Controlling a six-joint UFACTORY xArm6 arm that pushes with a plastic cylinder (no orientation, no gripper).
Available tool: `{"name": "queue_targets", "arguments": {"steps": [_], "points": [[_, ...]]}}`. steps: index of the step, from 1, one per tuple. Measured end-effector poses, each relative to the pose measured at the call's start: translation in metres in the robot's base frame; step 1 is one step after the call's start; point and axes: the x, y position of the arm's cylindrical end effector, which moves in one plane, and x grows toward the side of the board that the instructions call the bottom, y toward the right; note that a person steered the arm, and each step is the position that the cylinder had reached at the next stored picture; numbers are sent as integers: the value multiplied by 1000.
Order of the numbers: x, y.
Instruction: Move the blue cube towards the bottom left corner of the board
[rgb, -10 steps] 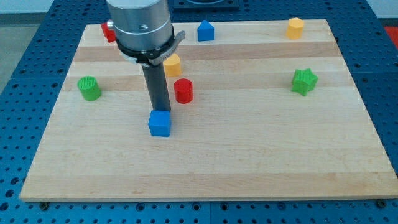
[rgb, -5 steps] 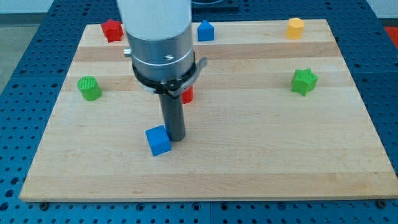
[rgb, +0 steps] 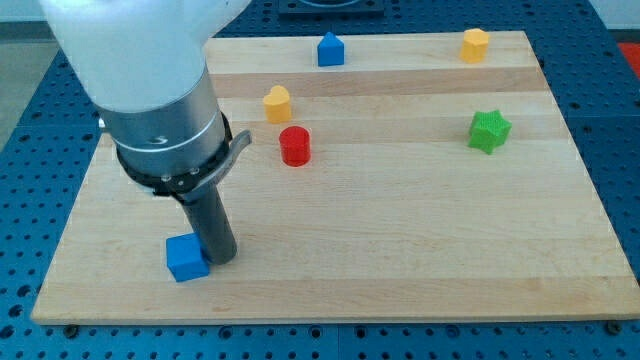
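The blue cube (rgb: 186, 258) lies near the board's bottom left part, a short way in from the bottom edge. My tip (rgb: 222, 260) stands right against the cube's right side. The rod rises from there into the large grey and white arm body, which fills the view's upper left and hides the board behind it.
A red cylinder (rgb: 295, 146) and a yellow block (rgb: 277, 103) sit near the board's middle top. A blue house-shaped block (rgb: 330, 49) and a yellow block (rgb: 475, 44) are along the top edge. A green star (rgb: 489, 131) is at the right. The wooden board (rgb: 420, 250) lies on a blue perforated table.
My tip has pushed the blue cube down and to the left, from the board's middle towards the bottom left. The arm body now hides the green cylinder and the red block at top left.
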Motion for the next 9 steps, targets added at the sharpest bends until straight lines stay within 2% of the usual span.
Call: {"name": "queue_targets", "arguments": {"steps": [5, 9], "points": [[12, -86], [10, -57]]}}
